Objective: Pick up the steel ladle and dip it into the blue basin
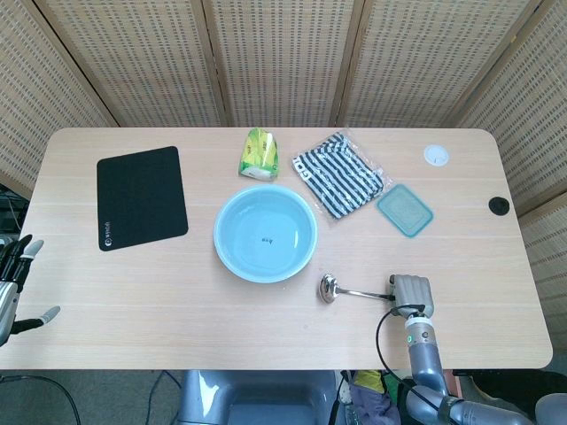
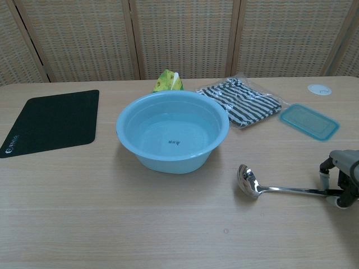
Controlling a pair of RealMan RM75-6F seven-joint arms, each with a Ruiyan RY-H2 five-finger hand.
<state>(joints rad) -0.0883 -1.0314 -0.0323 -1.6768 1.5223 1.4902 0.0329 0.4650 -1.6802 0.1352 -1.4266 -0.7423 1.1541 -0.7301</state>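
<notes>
Far left, off the table's near-left corner, the left hand [image 1: 16, 285] hangs beside the edge with its dark fingers spread apart, holding nothing and touching nothing; only the head view shows it.

On to the table [image 1: 133, 292]: a black mat [image 1: 142, 197] lies flat at the left, and the blue basin [image 1: 265, 233] sits upright near the middle, open side up, with a small dark mark on its floor. Behind it stands a green and yellow packet [image 1: 259, 154], and to the far right of that a striped cloth in a clear bag [image 1: 337, 174], then a teal lid [image 1: 404, 210] lying flat.

Now the ladle [image 2: 280, 185]! It lies on the tabletop to the near right of the basin, well clear of the rim. Its long axis runs left to right, bowl [image 2: 246, 178] toward the basin, handle stretching away to the right.

At the handle's right end, the right hand [image 2: 341, 178] sits low on the table, back of the hand up, fingers curled down around the handle tip. They look to be touching it, though whether they are really clamped on it I cannot tell from either view.
</notes>
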